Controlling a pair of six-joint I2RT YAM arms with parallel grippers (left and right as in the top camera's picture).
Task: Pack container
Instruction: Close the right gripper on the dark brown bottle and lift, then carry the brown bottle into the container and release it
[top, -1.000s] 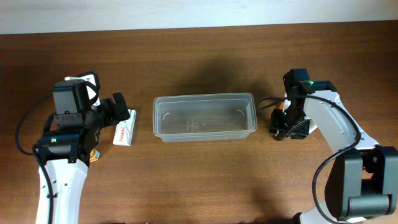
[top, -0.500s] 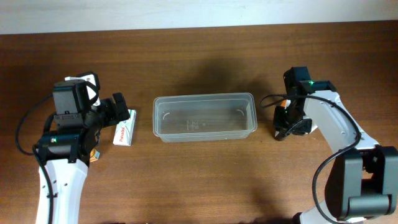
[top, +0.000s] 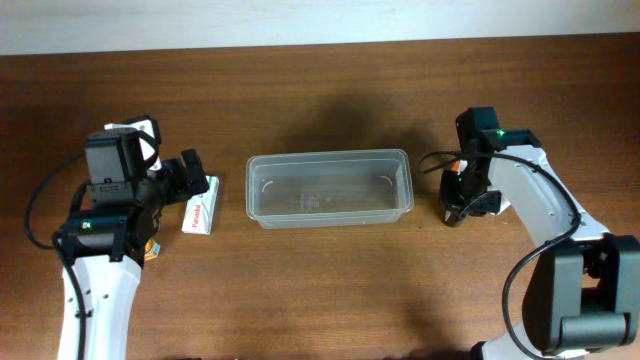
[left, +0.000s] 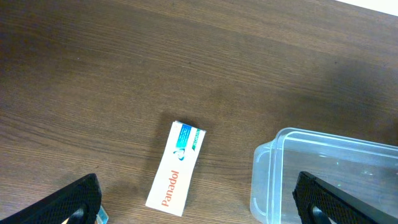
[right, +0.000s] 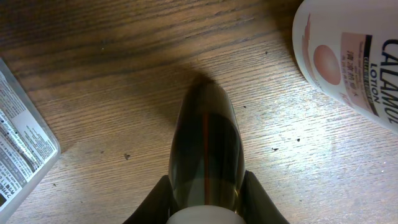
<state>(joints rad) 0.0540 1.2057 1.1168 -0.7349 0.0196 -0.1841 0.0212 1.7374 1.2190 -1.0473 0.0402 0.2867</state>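
The clear plastic container (top: 329, 188) stands empty at the table's middle; its left end shows in the left wrist view (left: 323, 171). My left gripper (left: 199, 205) is open, above a white Panadol box (left: 176, 168) that lies left of the container (top: 199, 207). My right gripper (right: 206, 199) is shut on a small dark glass bottle (right: 208, 152) with a white cap, held just over the table right of the container (top: 455, 205).
A white Calamine lotion bottle (right: 351, 53) lies right of the dark bottle. A labelled clear box edge (right: 22, 149) is at the left of the right wrist view. A small blue-edged item (left: 99, 214) lies by my left finger.
My right gripper with the dark bottle has hardly moved. The left arm has not moved.
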